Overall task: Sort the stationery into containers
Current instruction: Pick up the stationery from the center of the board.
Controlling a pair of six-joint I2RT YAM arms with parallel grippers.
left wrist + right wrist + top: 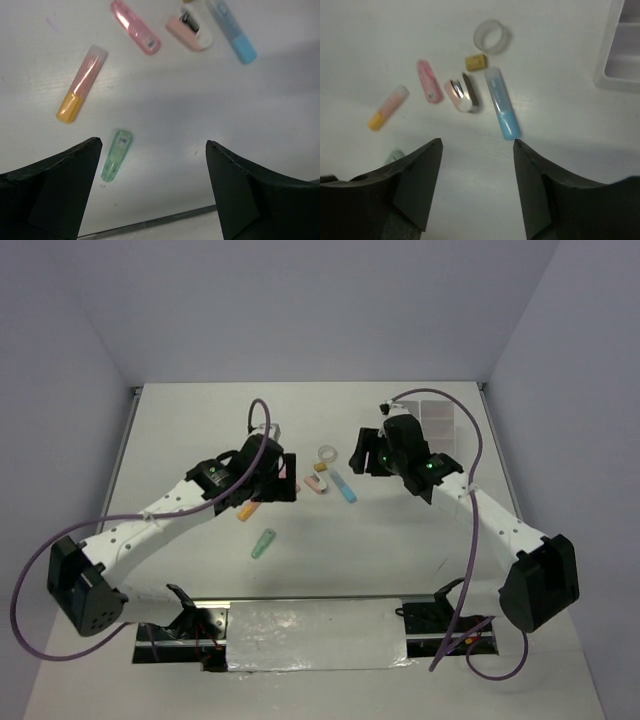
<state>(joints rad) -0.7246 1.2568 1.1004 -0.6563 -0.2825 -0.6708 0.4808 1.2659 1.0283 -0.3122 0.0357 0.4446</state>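
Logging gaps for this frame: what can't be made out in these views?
Compartment box: top view, right arm covers its near part; right wrist view, frame edge cuts it off. Contents and compartment count unclear.
Green stick: right wrist view, mostly behind a jaw of the right gripper.
Pink stick: top view, largely under the left arm.
Print on the sticks: too small and blurred in every view.

This looks like a robot test lab: a plain white table (200,430) is boxed in by bare pale walls (300,300) on three sides, a left robot arm (150,520) and a right robot arm (495,522) sit at its near edge, purple cables (14,608) loop off them, and a shiny silver sheet (315,635) lies between their bases.
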